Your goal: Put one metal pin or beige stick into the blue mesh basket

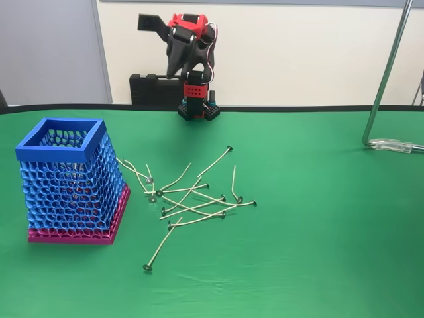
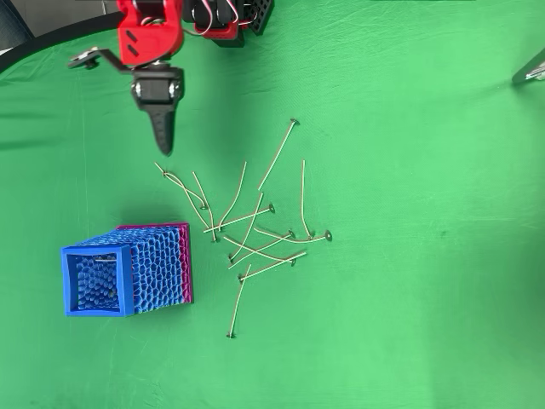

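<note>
The blue mesh basket stands upright on its pink base at the left of the green table; from overhead its open blue rim lies at the lower left. Several beige sticks with small round metal ends lie crossed in a loose pile right of the basket, and appear again in the overhead view. One stick lies apart nearer the front. My gripper hangs folded at the back by the arm's base, its black fingers together and holding nothing, well away from the pile and the basket.
A black case sits behind the arm's base against the wall. A metal stand rod rises at the right with its foot on the cloth. Green cloth covers the table.
</note>
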`<move>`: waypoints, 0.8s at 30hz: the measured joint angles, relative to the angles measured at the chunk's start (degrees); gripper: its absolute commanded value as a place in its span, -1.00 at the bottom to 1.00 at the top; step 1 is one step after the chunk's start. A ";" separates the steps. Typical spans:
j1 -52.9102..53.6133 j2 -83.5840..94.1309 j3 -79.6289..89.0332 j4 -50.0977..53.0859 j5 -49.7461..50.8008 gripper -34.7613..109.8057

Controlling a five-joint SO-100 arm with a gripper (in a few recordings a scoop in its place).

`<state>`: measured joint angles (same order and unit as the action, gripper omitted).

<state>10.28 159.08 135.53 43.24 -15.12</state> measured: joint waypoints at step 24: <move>-3.52 30.32 35.33 5.80 4.75 -0.51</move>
<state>6.77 189.40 170.86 49.04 -10.37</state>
